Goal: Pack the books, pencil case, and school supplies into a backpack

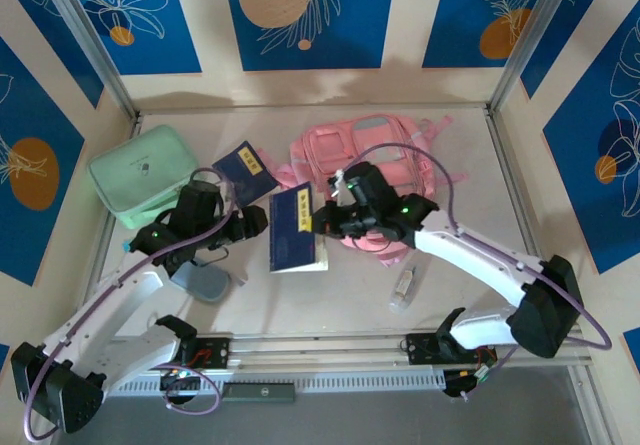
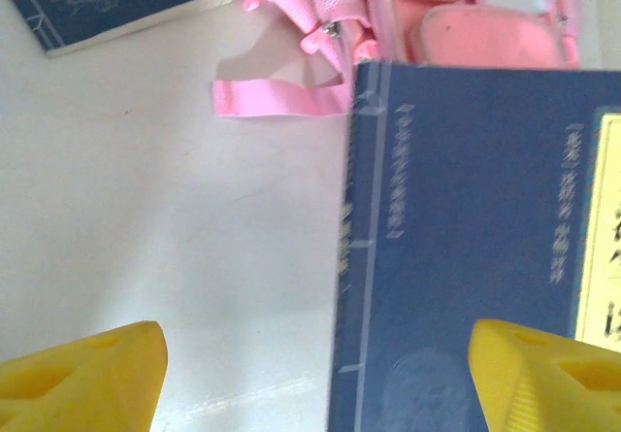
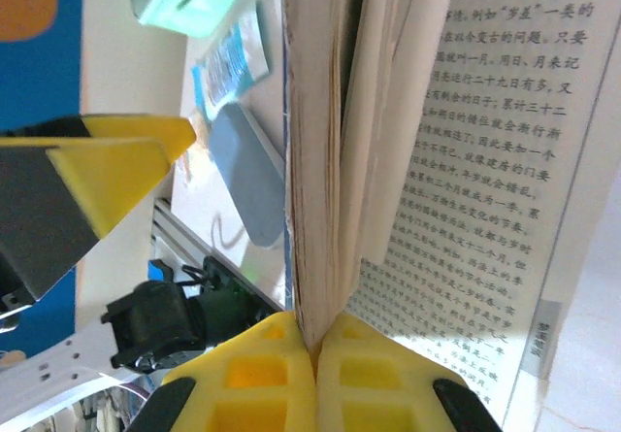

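The right end effector point(image 3: 315, 340) pinches only some pages of the thin dark navy-blue paper book point(image 1: 295, 227), just before the large pink fabric backpack point(image 1: 400, 145). The rest fans open, so pages may tear or slip (the left end effector point(image 2: 310, 354) stands spread).

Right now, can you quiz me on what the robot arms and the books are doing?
1. True or false: the right end effector is pinching the pages of a navy book.
2. What colour is the boxy zip case? A pink, B mint green, C navy.
3. Fill in: the left end effector is ____ (open or shut).
Key: 1 true; 2 B; 3 open.
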`<state>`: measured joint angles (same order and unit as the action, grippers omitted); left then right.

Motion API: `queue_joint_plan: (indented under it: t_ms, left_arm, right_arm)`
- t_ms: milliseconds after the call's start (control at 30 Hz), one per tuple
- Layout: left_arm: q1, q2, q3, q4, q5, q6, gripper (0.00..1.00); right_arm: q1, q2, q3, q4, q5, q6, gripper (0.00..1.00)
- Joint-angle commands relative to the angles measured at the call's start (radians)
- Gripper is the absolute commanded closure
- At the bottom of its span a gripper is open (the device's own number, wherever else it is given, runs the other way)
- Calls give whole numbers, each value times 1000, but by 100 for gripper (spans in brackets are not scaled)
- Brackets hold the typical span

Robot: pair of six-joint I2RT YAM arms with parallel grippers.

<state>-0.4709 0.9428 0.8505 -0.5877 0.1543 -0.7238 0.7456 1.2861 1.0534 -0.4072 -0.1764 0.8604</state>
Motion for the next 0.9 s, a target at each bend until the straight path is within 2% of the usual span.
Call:
queue_joint_plan:
  t_ms: [0,167,267,467,600,767,867]
  left_arm:
    - [12,-12,26,57,100,-13,18]
    - [12,7,-42,372,264,-169,21]
    - [3,44,-71,549,336,-239,24]
    - [-63,106,-51,624,336,-277,31]
    - [-77,133,-53,658,340,-302,34]
    - [-102,142,-50,701,325,-332,41]
    - [-104,155,-47,742,350,-368,50]
  right_arm:
    - [-70,-71,2,-20,-135,-92,100]
    - [-217,-129,-32,70,-318,-26,100]
    - [-255,-133,-40,119,-386,-2,100]
    - [-294,-144,-60,166,-444,20,100]
    - [-304,-149,-66,176,-456,26,100]
    - [-315,-166,-99,215,-468,47,100]
    - [-319,-166,-102,187,-461,38,100]
